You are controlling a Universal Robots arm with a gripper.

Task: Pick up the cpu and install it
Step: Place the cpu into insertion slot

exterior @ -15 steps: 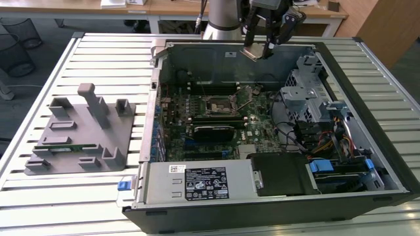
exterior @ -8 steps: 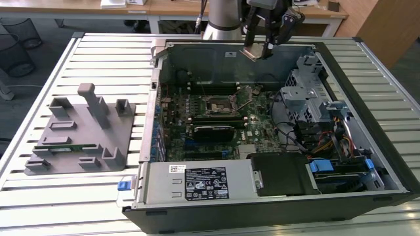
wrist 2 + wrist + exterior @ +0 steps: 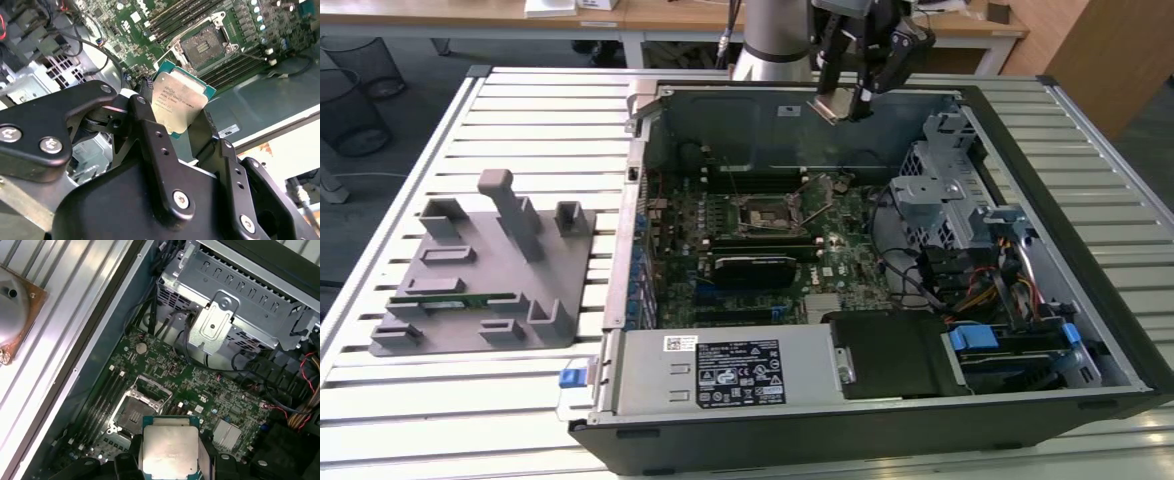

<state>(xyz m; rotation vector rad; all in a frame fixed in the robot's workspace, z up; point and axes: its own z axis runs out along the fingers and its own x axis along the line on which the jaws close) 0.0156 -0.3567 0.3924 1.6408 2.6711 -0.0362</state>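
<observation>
My gripper (image 3: 843, 105) hangs above the far wall of the open computer case (image 3: 1107, 330), shut on the cpu (image 3: 833, 106). The cpu is a flat square chip with a pale silver top and a green edge, clamped between my black fingers in both wrist views (image 3: 177, 100) (image 3: 169, 450). The bare cpu socket (image 3: 763, 213) lies on the green motherboard below, its metal frame open, also seen in both wrist views (image 3: 202, 45) (image 3: 134, 415). The cpu is held in the air, apart from the socket.
A grey fixture plate (image 3: 480, 265) with upright blocks and a green memory stick (image 3: 438, 299) lies on the slatted table at the exterior view's left. Inside the case are a drive cage (image 3: 947, 185), a power supply (image 3: 720, 372) and cables (image 3: 987, 290).
</observation>
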